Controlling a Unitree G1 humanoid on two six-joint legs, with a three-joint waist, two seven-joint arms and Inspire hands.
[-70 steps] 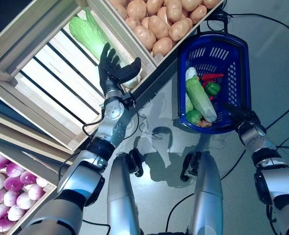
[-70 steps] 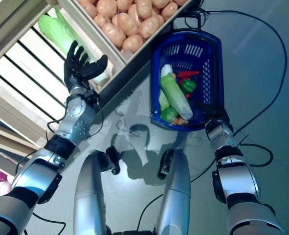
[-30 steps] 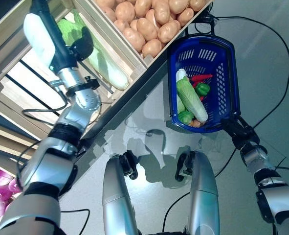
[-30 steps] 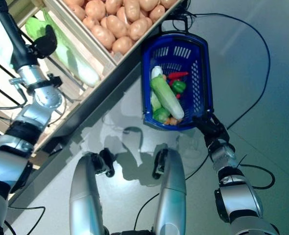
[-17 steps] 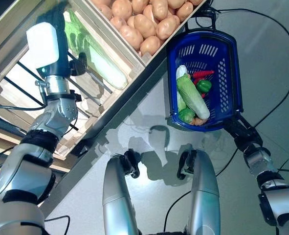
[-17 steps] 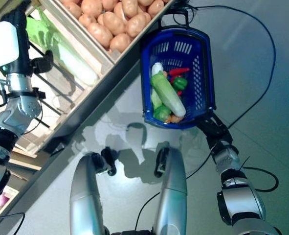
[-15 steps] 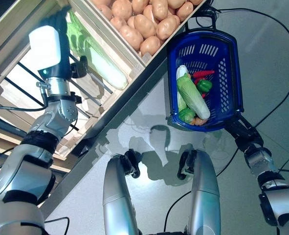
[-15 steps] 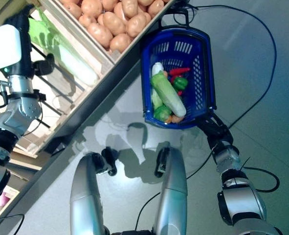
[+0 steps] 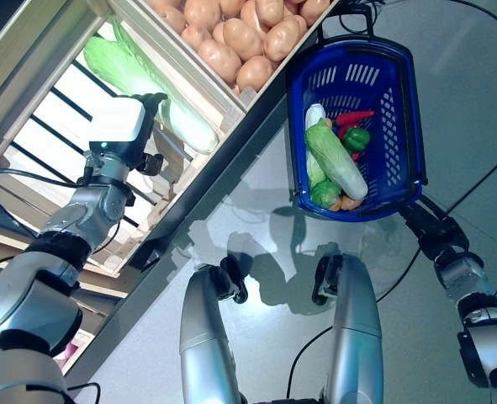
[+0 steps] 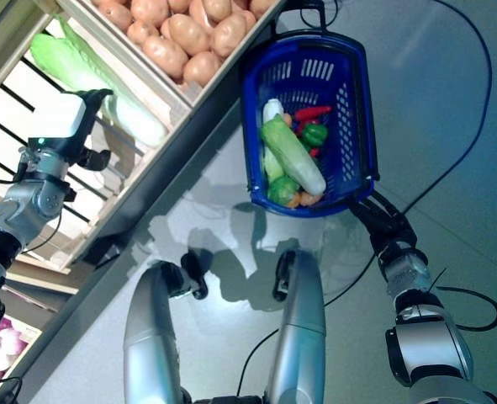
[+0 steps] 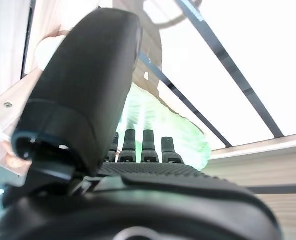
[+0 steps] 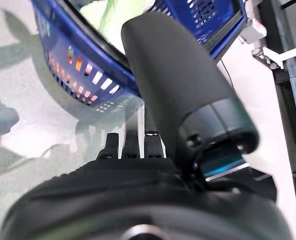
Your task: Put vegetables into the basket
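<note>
Wooden slatted crate (image 9: 55, 109) beside a crate of potatoes (image 9: 231, 34)

- basket (image 9: 397, 126) — glossy blue plastic, perforated walls
- crates (image 9: 29, 109) — pale bare wood, matt, slatted
- floor (image 9: 256, 227) — smooth grey, shiny, reflective
- potatoes (image 9: 231, 34) — matt tan skins
- cabbage (image 9: 139, 84) — waxy green leaves, slight sheen
- left hand (image 11: 87, 100) — matt black plastic, textured rubbery palm
</note>
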